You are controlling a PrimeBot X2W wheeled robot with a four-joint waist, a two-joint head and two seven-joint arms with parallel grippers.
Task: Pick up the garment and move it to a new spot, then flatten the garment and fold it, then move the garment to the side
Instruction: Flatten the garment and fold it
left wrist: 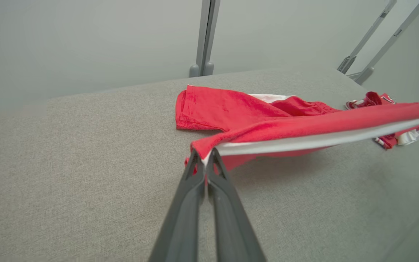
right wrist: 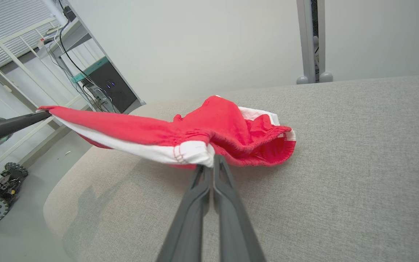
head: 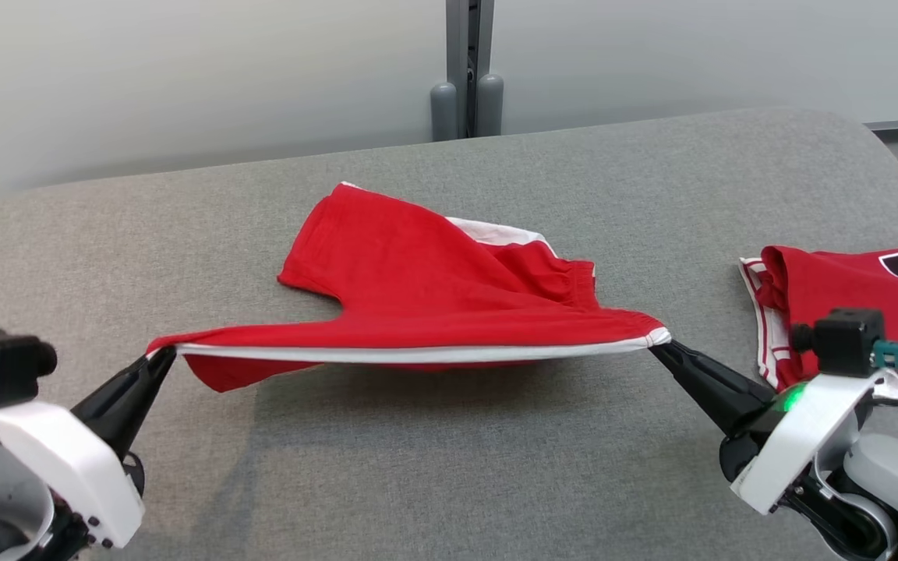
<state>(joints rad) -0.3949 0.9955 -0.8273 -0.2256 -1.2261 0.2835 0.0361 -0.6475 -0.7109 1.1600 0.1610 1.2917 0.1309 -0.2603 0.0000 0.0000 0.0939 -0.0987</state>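
At the lower left of the head view, your left hand (head: pixel 164 356) pinches one end of the red shorts (head: pixel 418 288). Their white-striped edge is stretched taut across mid-frame, the far part resting on the grey tabletop (head: pixel 496 467). At right, your right hand (head: pixel 658 347) pinches the other end, near a red jersey (head: pixel 846 284).

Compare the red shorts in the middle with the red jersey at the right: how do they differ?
The red shorts are held: the left claw and the right claw each pinch one end of their white-striped edge, lifting it off the table; the red jersey lies on it, ungripped.
The red jersey shows black numerals; the red shorts show none.
Both are red with white trim.
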